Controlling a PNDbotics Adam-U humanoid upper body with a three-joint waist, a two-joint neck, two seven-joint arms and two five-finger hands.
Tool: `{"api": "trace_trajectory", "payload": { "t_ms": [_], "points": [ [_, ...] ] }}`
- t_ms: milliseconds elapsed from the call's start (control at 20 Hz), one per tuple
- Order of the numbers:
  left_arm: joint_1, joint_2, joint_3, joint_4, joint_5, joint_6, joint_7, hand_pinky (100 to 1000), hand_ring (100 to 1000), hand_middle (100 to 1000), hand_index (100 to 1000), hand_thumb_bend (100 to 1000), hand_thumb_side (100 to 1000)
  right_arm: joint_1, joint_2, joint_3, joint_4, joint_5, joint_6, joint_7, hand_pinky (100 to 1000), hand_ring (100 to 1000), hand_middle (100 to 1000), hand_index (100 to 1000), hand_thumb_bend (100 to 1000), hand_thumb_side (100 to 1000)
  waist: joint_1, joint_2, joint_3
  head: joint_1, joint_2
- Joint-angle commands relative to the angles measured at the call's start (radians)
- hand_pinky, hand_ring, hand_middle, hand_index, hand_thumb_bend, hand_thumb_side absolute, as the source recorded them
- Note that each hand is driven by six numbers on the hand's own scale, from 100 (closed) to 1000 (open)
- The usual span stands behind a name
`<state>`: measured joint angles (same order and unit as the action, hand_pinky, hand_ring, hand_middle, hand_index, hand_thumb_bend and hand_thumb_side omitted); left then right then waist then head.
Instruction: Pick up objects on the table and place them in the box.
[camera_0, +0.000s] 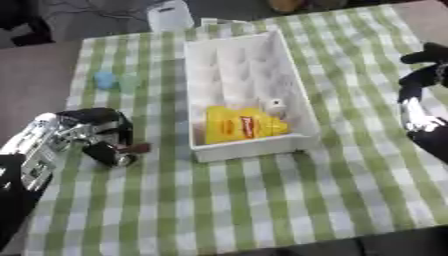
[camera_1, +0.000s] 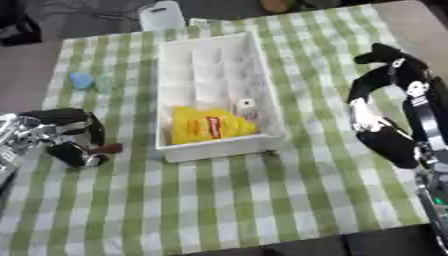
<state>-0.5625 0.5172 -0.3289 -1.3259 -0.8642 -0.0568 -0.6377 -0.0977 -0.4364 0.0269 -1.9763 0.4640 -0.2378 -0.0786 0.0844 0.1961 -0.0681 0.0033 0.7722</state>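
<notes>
Nearest to us, our left hand (camera_0: 96, 132) lies low on the left of the surface (camera_0: 262, 200), which is covered in a green-and-white checked cloth; its fingers are curled round a small dark object (camera_0: 131, 149) with a brownish tip that pokes out toward the box, and we cannot make out what the object is. On the opposite side our right hand (camera_1: 385, 135) hangs above the cloth at the right edge, clear of the box, its fingers relaxed and holding nothing. Between the two stands the white box (camera_0: 302, 107), long and shallow, with its short near wall facing us. In its near end lies a yellow mustard bottle with a red label, and just beyond that bottle, against the right wall, sits a small white item (camera_0: 276, 105). The far half of the box shows only empty white compartments. Further back on the left, well apart from the box, two small things rest side by side on the cloth, a blue one (camera_0: 105, 79) and a pale green one (camera_0: 129, 82). Past the far edge of the cloth stands a white container (camera_0: 171, 15).
</notes>
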Motion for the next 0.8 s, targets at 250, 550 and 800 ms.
{"api": "trace_trajectory", "payload": {
  "t_ms": [250,550,800],
  "points": [
    [-0.015,0.010,0.010,-0.001,-0.004,0.017,0.036,763,743,514,621,334,259,-0.012,-0.018,-0.003,-0.024,-0.008,-0.004,0.002,564,609,727,940,100,515,0.007,-0.020,-0.001,-0.002,-0.002],
    [-0.020,0.008,0.008,0.011,-0.013,0.015,0.034,764,742,514,622,366,179,-0.012,-0.018,-0.003,-0.024,-0.008,-0.004,0.002,564,609,727,940,100,515,0.008,-0.020,-0.003,-0.003,-0.002],
    [-0.025,0.005,0.002,0.025,-0.023,-0.003,0.020,769,750,524,634,392,181,-0.012,-0.018,-0.003,-0.024,-0.009,-0.005,0.002,564,609,727,940,100,516,0.008,-0.020,-0.003,-0.003,-0.002]
  ]
}}
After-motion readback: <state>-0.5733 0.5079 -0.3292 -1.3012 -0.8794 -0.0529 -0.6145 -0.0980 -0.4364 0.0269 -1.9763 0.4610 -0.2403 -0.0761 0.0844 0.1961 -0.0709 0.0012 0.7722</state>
